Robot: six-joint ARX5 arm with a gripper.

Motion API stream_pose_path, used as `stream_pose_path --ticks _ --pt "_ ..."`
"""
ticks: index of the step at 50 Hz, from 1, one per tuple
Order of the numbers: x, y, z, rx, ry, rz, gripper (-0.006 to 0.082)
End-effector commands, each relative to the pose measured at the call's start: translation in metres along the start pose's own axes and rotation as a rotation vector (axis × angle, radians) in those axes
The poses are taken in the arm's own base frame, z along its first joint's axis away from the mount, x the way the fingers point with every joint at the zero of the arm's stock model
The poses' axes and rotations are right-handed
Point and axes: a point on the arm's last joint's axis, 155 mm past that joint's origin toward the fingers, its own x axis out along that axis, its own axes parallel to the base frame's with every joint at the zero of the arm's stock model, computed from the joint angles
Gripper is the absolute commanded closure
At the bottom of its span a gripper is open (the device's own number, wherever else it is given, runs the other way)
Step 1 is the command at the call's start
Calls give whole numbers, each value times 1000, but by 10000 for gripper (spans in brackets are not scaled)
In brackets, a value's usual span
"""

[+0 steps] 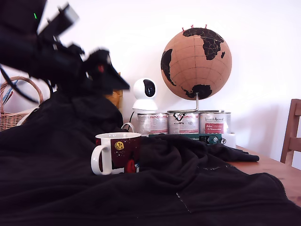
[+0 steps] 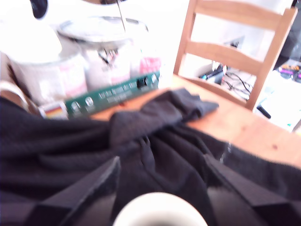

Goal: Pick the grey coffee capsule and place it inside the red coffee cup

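Note:
The red coffee cup (image 1: pixel 117 153), dark red with a white handle, rim and inside and a small yellow emblem, stands upright on black cloth (image 1: pixel 188 188). In the wrist view its white rim (image 2: pixel 160 212) shows between the two dark fingers. My gripper (image 1: pixel 112 76) is blurred in the exterior view, hanging well above the cup and slightly toward that view's left. The wrist view shows the gripper (image 2: pixel 162 162) open, with only cloth and the cup rim between the fingers. No grey coffee capsule shows in either view.
Three silver labelled tins (image 1: pixel 183 123), a long green box (image 2: pixel 113 94), a white round camera (image 1: pixel 145 94) and a cork globe (image 1: pixel 196 63) stand behind the cup. A wicker basket (image 1: pixel 14 110) is at the exterior view's left, a wooden chair (image 2: pixel 235 52) beyond the table.

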Motion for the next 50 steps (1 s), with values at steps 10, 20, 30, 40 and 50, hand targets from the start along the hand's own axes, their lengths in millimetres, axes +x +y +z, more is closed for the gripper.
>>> stream_pose_path --ticks 10,20,30,40,50 --pt "-48 28 80 20 -113 103 786" --pt "-100 59 103 -12 -51 312 786" --pt "-150 76 94 -29 23 485 786" --pt "-189 79 80 -44 82 581 786" --pt "-218 80 70 -41 115 638 786"
